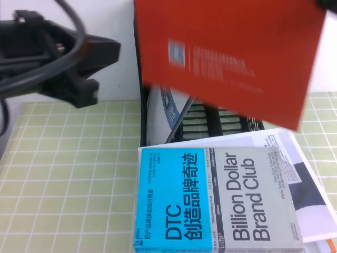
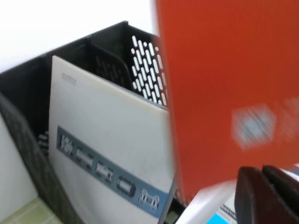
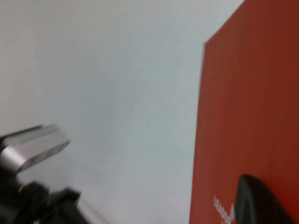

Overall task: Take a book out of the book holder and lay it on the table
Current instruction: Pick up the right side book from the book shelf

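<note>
The book [image 1: 231, 52] shows its orange-red cover and hangs tilted in the air above the black book holder [image 1: 221, 122]. My right gripper [image 3: 250, 200] is shut on it; one black finger [image 3: 262, 205] lies on the red cover [image 3: 252, 102], and the other is hidden behind it. The book also fills the right part of the left wrist view [image 2: 229, 88]. My left gripper [image 1: 79, 84] hovers empty at the upper left, off to the holder's side, with its fingers [image 2: 266, 198] together. The green grid table [image 1: 68, 174] lies below.
A thin grey booklet with a blue strip [image 2: 103, 140] leans in the holder [image 2: 107, 51]. The thick cyan-and-grey "Billion Dollar Brand Club" book [image 1: 221, 195] lies flat in front of the holder, on white papers [image 1: 295, 158]. Open green cloth lies to the left.
</note>
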